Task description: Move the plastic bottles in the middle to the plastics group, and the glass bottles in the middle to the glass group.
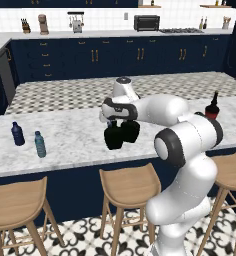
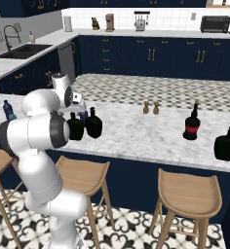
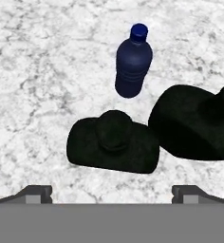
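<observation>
Two squat glossy black glass bottles (image 3: 114, 142) (image 3: 194, 123) stand side by side in the middle of the marble counter (image 1: 70, 145), with the small navy-blue plastic bottle (image 3: 133, 64) just behind them. They also show as black bottles (image 1: 113, 137) (image 1: 130, 131) below my hand. My gripper (image 3: 112, 194) hangs open just above the nearer black bottle, holding nothing. The plastics group, a navy bottle (image 1: 18, 134) and a teal-grey bottle (image 1: 40, 144), stands far left. The glass group, a red-labelled dark bottle (image 2: 191, 124) and a black rounded bottle (image 2: 227, 144), stands far right.
Two small wooden shakers (image 2: 151, 107) stand at the counter's far edge, between the middle bottles and the glass group. Wooden stools (image 1: 130, 187) line the near side of the counter. Bare marble lies between the groups.
</observation>
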Available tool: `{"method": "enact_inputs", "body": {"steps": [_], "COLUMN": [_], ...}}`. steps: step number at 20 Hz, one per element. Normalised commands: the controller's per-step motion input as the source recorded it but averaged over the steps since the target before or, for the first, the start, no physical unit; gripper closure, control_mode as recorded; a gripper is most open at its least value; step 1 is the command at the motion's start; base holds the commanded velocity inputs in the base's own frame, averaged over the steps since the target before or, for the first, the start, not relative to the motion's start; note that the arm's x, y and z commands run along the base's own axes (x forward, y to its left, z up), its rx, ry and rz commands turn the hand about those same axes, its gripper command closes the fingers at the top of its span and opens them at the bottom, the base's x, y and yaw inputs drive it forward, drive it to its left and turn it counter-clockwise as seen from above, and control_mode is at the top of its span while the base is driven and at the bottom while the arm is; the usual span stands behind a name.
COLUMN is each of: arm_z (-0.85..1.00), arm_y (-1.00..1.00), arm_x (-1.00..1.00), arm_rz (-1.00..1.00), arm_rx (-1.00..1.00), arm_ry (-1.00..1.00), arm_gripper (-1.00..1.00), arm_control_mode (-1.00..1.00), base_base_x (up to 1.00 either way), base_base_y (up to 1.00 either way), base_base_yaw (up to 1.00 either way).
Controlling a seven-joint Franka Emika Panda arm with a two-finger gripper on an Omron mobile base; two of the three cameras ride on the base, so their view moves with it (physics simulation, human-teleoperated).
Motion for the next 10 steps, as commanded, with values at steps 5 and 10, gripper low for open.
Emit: {"method": "enact_inputs", "body": {"steps": [5, 10], "arm_z": [-0.08, -0.08], "arm_y": [0.01, 0.00], "arm_x": [0.07, 0.23], "arm_rz": [0.00, 0.00], "arm_rx": [0.00, 0.00], "arm_ry": [0.00, 0.00], "arm_gripper": [-1.00, -1.00], "arm_control_mode": [-1.00, -1.00], "base_base_x": [0.00, 0.00], "base_base_y": [0.00, 0.00], "base_base_yaw": [0.00, 0.00]}}
